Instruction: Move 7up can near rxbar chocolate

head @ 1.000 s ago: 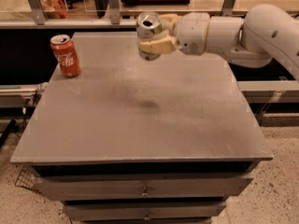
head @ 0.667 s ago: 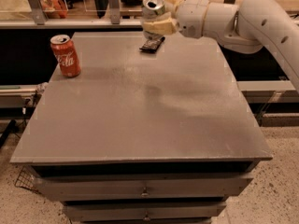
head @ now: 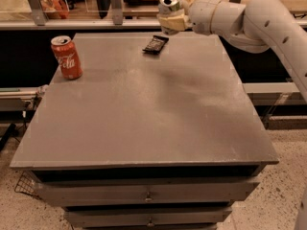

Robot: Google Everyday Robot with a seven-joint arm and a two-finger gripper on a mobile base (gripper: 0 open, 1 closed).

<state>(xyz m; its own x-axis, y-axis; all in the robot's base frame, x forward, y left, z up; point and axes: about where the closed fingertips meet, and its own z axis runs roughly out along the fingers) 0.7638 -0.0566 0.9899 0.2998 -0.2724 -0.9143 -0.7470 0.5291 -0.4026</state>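
Observation:
My gripper [head: 172,19] is at the far edge of the table, shut on the 7up can [head: 170,5], whose silver top shows above the pale fingers [head: 173,22]. It holds the can in the air, tilted, just right of and above the rxbar chocolate [head: 156,44]. The bar is a small flat dark wrapper lying on the grey tabletop [head: 144,109] near the far edge. The white arm reaches in from the upper right.
A red Coca-Cola can [head: 66,57] stands upright near the table's far left corner. The table has drawers [head: 146,195] below its front edge. Metal frames and rails run behind the far edge.
The gripper has carried the 7up can back, away from the table's middle, uncovering the dark bar below it. The Coca-Cola can has not moved.

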